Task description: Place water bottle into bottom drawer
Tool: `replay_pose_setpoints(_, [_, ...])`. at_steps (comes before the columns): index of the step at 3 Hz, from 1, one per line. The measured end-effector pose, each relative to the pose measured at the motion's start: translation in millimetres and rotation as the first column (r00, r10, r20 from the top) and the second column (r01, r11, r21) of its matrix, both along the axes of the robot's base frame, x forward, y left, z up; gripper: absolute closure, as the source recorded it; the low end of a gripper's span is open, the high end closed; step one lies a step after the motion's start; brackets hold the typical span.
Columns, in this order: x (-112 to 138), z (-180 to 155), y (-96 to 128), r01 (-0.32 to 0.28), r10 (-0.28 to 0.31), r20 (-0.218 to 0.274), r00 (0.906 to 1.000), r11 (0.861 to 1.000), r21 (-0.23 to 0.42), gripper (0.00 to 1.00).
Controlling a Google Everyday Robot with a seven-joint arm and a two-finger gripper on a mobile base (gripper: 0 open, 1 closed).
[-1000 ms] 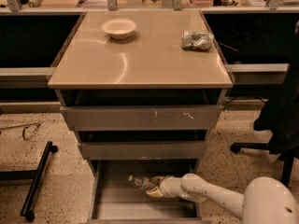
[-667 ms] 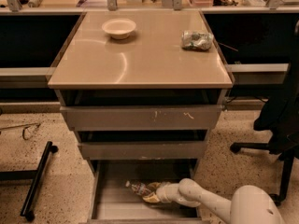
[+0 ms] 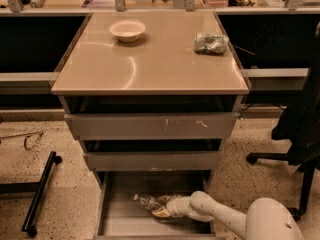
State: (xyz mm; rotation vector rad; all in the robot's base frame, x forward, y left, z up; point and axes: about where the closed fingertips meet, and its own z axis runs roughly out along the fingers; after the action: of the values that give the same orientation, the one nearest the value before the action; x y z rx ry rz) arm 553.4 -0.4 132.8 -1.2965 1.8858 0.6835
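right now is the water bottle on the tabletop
No, the water bottle is down inside the open bottom drawer, right at the pincer that reaches into it.

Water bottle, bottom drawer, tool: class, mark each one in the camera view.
water bottle (image 3: 146, 201), camera view, on its clear body.
bottom drawer (image 3: 125, 220), camera view, on its bare grey floor.
tool (image 3: 160, 208), camera view, on its tip, inside the drawer.

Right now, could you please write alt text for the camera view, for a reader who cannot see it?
The robot's gripper is low inside the open bottom drawer, at the water bottle, which lies on its side on the drawer floor. Above, on the tan cabinet top, sit a pale bowl and a crumpled foil bag.
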Motion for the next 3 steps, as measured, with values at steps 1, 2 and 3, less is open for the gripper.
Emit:
replay_pose_setpoints(1, [0.0,0.0,0.0,0.0,0.0,0.0,1.0,1.0,0.0,0.58])
replay_pose_setpoints(2, [0.0,0.0,0.1,0.0,0.0,0.0,1.0,1.0,0.0,0.35])
replay_pose_setpoints(3, [-0.1,0.0,0.1,0.0,0.0,0.0,1.0,1.0,0.0,0.11])
